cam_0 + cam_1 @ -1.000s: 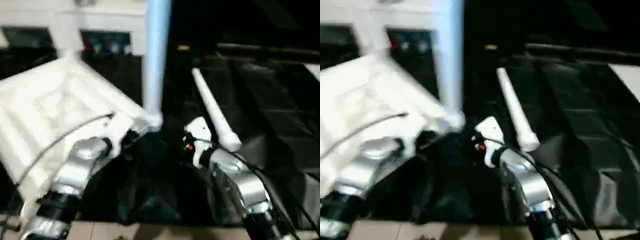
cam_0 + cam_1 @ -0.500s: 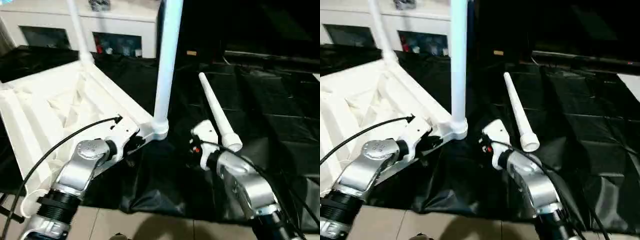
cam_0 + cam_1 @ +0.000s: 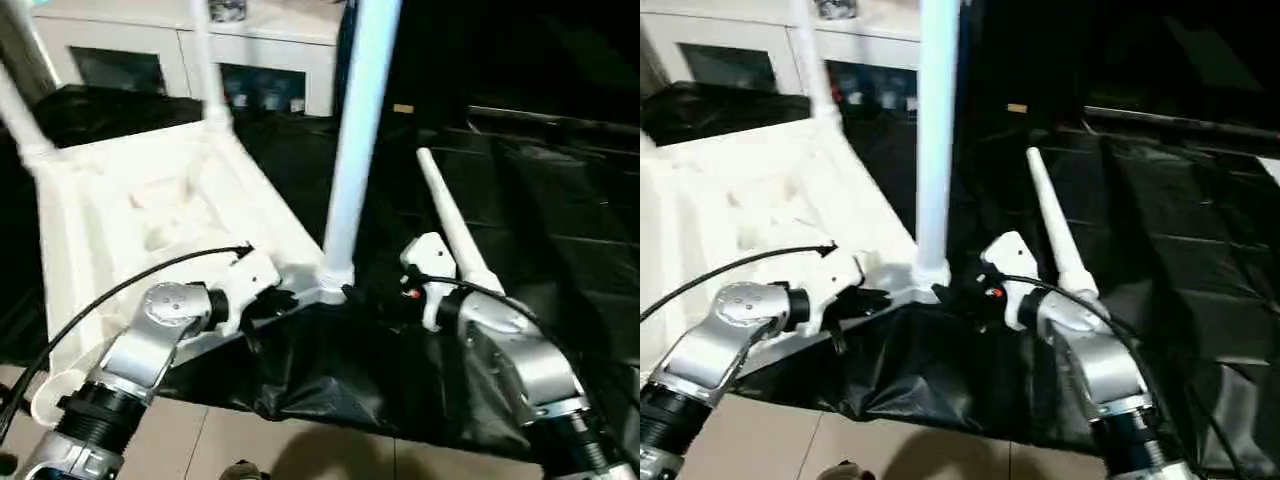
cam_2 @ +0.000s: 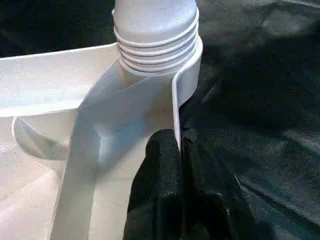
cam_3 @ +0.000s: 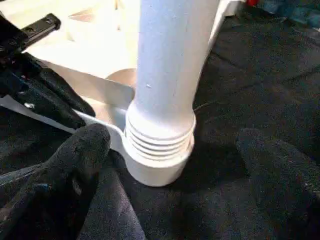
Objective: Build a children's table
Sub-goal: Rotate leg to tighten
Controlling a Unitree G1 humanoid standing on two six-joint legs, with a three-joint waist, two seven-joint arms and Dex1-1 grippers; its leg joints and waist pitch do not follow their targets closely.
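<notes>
the left gripper (image 4: 179,150) is clenched on the rim of the upturned table top (image 3: 150,215) beside its near corner socket (image 5: 157,167). the right gripper (image 5: 172,165) is spread around the upright leg (image 3: 355,140) there. farther off, a loose leg (image 3: 450,230) lies on black sheeting (image 3: 560,200).

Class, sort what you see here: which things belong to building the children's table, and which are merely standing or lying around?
Belonging to the job: upturned table top; fitted leg; loose leg on the black sheet; left tool clamped on the top's rim; right tool.

Just around: white cabinet; black sheet.
</notes>
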